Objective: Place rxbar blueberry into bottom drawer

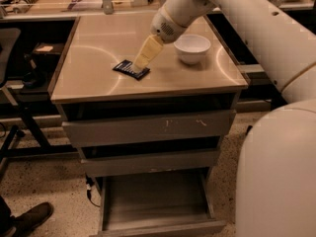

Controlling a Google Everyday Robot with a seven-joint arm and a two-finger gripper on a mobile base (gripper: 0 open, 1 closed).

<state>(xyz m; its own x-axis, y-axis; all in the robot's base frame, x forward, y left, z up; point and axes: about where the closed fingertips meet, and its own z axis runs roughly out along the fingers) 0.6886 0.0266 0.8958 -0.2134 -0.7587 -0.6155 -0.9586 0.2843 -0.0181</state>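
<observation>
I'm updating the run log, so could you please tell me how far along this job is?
Done: the bottom drawer already stands open. In hand: the gripper is above the rxbar blueberry, which lies flat on the cabinet top, left of the white bowl. Left: lifting the bar, carrying it down and releasing it in the drawer.

rxbar blueberry (pixel 129 68): dark navy wrapper, faint light print.
gripper (pixel 140 65), above the bar's right end: cream.
arm (pixel 247 19): white.
bowl (pixel 193 47): white.
table (pixel 94 48): tan, dull sheen.
bottom drawer (pixel 155 201): plain grey.
floor (pixel 44 186): speckled beige.
</observation>
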